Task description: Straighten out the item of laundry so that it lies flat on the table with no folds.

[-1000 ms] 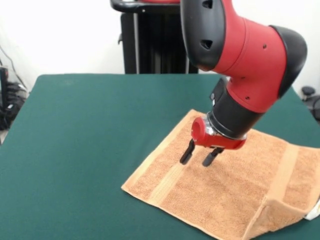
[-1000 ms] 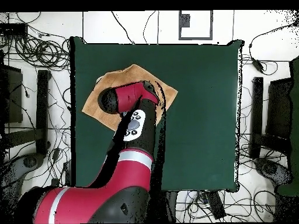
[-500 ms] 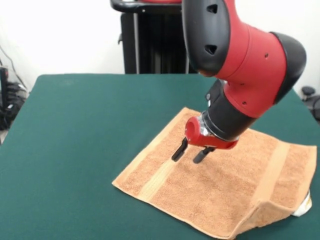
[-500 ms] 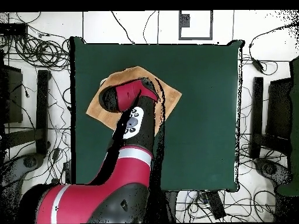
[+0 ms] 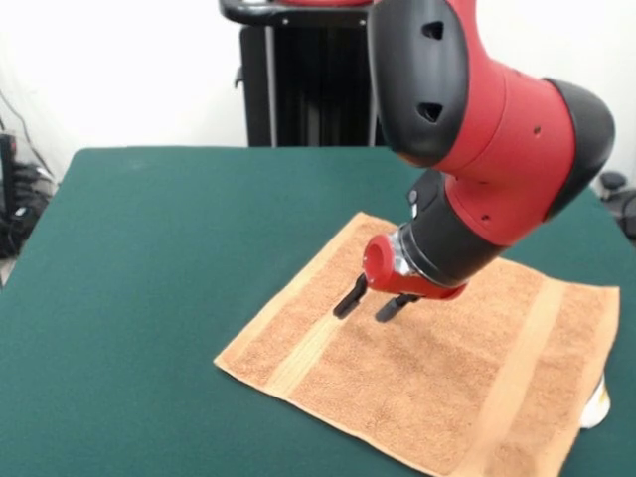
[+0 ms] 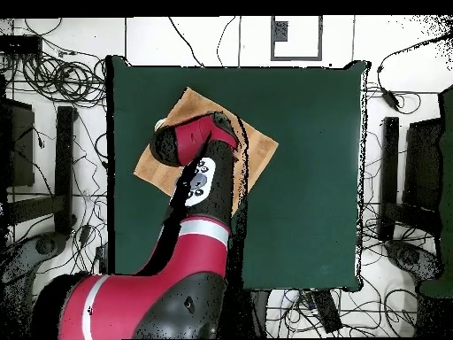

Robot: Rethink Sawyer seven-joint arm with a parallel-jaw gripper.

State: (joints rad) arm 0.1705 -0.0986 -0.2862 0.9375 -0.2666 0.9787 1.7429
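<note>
On large dark green felt-topped bench (image 5: 159, 258), toward its right half in front view, we see orange-tan rectangular terry hand towel (image 5: 447, 388), spread nearly flat, small white tag (image 5: 594, 405) at near right edge. Red-black arm's gripper (image 5: 373, 302): jaws parted, holding nothing, tips low over pile near left stripe band. Risks we judge: tips snagging loops and dragging cloth into fresh wrinkle; near corner, cut off by frame, perhaps not flat.

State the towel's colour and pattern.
Orange-tan towel with paler woven stripe bands; front view.
</note>
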